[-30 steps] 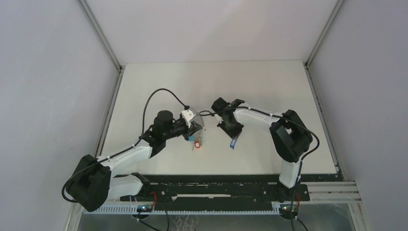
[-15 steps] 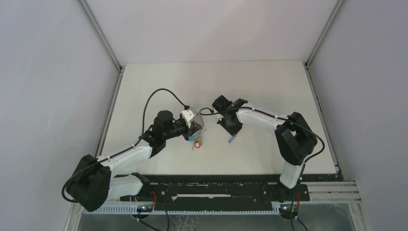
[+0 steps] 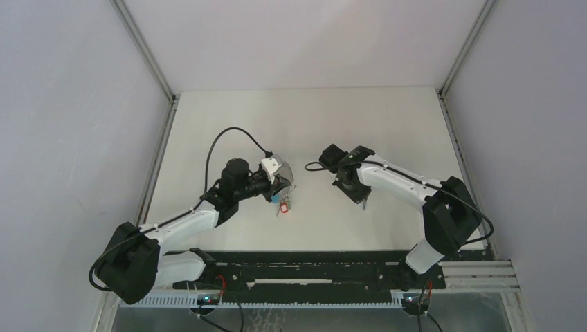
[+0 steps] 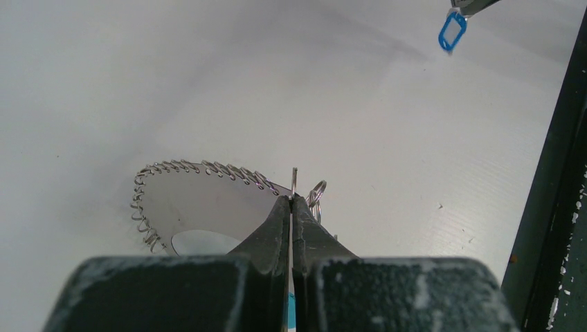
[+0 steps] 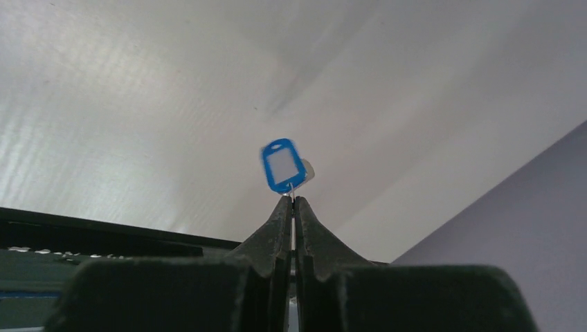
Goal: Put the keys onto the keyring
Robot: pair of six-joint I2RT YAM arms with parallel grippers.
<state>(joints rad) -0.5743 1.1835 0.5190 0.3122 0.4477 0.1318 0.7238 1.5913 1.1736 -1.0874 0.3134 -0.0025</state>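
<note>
The two fingers of the right gripper (image 5: 291, 200) are pressed together, with no gap between the tips. At the tips they pinch a small blue plastic key (image 5: 282, 164) tag with a pale middle; it stands upward, a little tilted to the left and slightly blurred. Behind it lies the white table (image 5: 138, 124). A grey-purple wall (image 5: 512, 207) is at the lower right, and a black rail (image 5: 104, 225) at the lower left.

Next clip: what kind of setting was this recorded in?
Probably a purpose-built robot test cell: a bare white tabletop, plain grey walls on aluminium corner posts, and two white-and-black robot arms bolted to a black rail.
</note>
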